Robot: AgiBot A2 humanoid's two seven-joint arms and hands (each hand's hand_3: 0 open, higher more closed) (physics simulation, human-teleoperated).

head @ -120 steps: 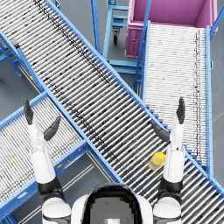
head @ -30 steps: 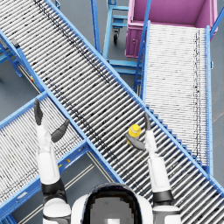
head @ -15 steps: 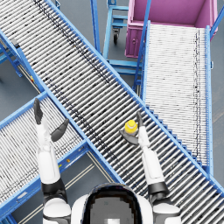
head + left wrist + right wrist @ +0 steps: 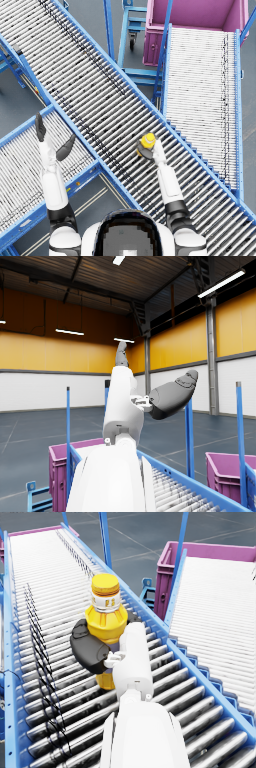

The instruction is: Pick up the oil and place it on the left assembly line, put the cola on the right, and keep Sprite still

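The oil bottle point(image 4: 148, 140) is yellow with a yellow cap and stands upright on the rollers of the long diagonal conveyor point(image 4: 90, 95). My right hand point(image 4: 144, 150) is wrapped around its body, and the right wrist view shows the dark fingers point(image 4: 89, 648) curled about the oil bottle point(image 4: 105, 621) below its neck. My left hand point(image 4: 51, 140) is raised over the left conveyor point(image 4: 20, 170) with its fingers apart and holds nothing. In the left wrist view that left hand point(image 4: 167, 397) points up into the hall. No cola or Sprite shows in any view.
A second roller line point(image 4: 200, 90) runs at the right, with a magenta bin point(image 4: 195, 15) at its far end. Blue side rails point(image 4: 165, 125) edge each conveyor, and blue frame posts point(image 4: 107, 25) stand between them. More magenta bins point(image 4: 227, 476) show in the left wrist view.
Four seconds ago the right hand was raised and apart from the bottle. Now it is closed around it. Over the last second hand and bottle shifted slightly up the conveyor. The left arm shifted slightly to the left.
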